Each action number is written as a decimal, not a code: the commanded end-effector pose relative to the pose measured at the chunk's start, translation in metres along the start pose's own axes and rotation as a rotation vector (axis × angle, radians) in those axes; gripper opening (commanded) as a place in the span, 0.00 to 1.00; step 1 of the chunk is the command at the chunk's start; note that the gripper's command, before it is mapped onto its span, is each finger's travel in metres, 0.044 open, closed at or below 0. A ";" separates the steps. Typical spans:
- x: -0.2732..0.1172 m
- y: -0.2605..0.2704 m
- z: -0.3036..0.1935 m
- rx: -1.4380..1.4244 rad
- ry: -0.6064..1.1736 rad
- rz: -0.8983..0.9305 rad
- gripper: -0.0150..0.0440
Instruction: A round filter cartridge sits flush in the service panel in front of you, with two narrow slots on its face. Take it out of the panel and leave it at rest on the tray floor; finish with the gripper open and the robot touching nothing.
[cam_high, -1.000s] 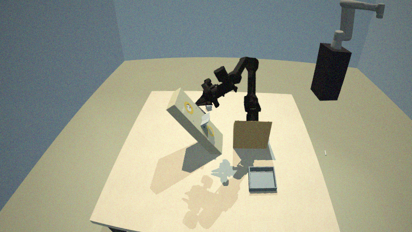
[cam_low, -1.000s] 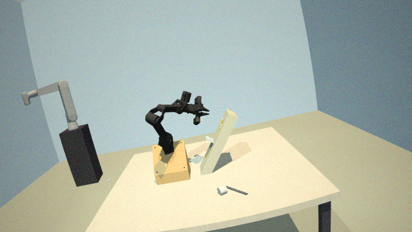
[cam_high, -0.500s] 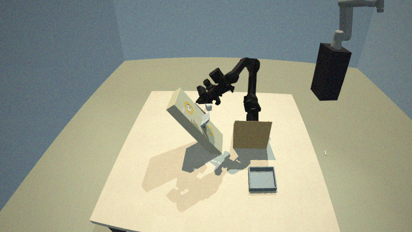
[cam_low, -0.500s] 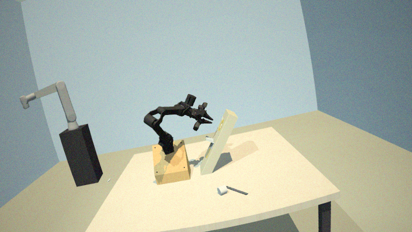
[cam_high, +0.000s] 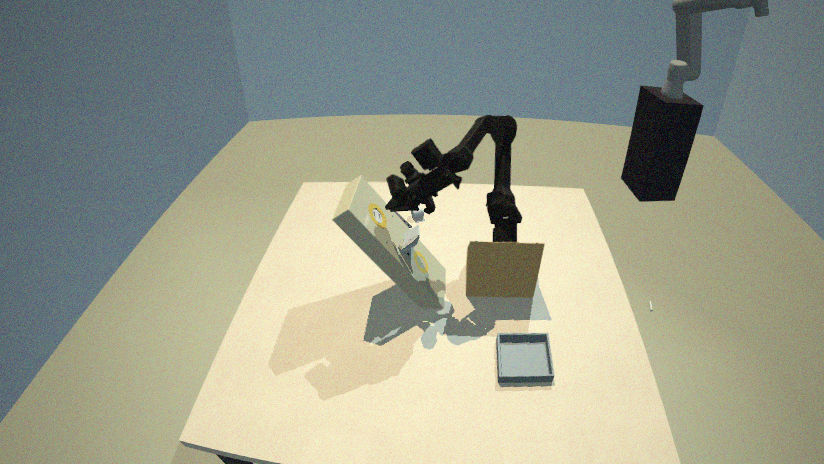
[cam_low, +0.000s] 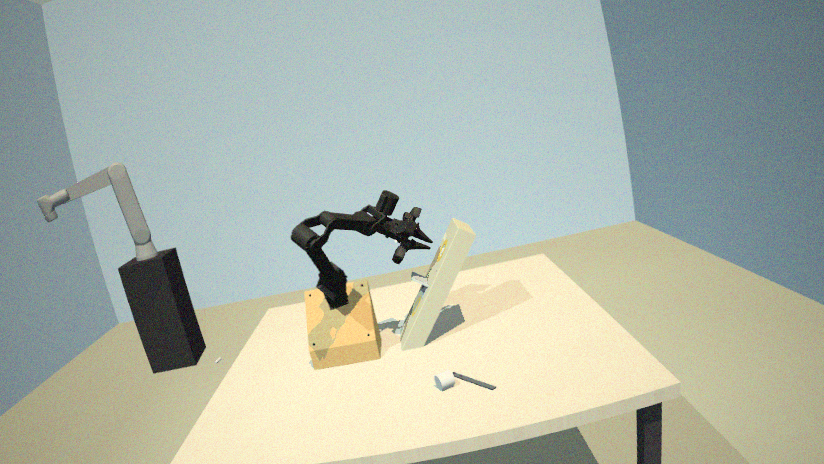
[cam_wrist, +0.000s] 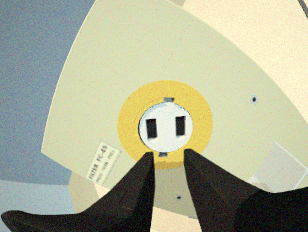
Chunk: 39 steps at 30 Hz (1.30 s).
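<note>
The round white filter cartridge sits in the upper part of the tilted service panel. Two dark upright slots show on its face in the wrist view. A yellow ring surrounds it, with small dark notches above and below the cartridge. My gripper is open a little, with a narrow gap and nothing between the fingers. It points at the panel, its tips close in front of the face; contact cannot be told. The grey tray is empty.
A pale bracket juts from the panel's middle, above a second yellow ring. The wooden base block stands between panel and tray. A white cylinder and a dark bar lie on the table.
</note>
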<state>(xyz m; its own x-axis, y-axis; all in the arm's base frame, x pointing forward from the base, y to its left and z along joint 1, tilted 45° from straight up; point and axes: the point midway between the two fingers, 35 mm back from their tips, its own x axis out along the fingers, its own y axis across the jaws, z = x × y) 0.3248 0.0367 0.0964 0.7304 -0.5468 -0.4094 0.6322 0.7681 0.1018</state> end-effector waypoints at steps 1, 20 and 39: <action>0.006 0.000 -0.001 -0.007 0.003 0.002 0.40; 0.035 -0.002 0.001 -0.009 -0.006 0.004 0.40; 0.035 -0.001 0.001 -0.009 -0.006 0.004 0.40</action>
<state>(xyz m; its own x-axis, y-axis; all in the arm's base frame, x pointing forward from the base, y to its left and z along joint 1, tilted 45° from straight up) 0.3492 0.0163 0.0829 0.7332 -0.5482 -0.4024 0.6303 0.7700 0.0993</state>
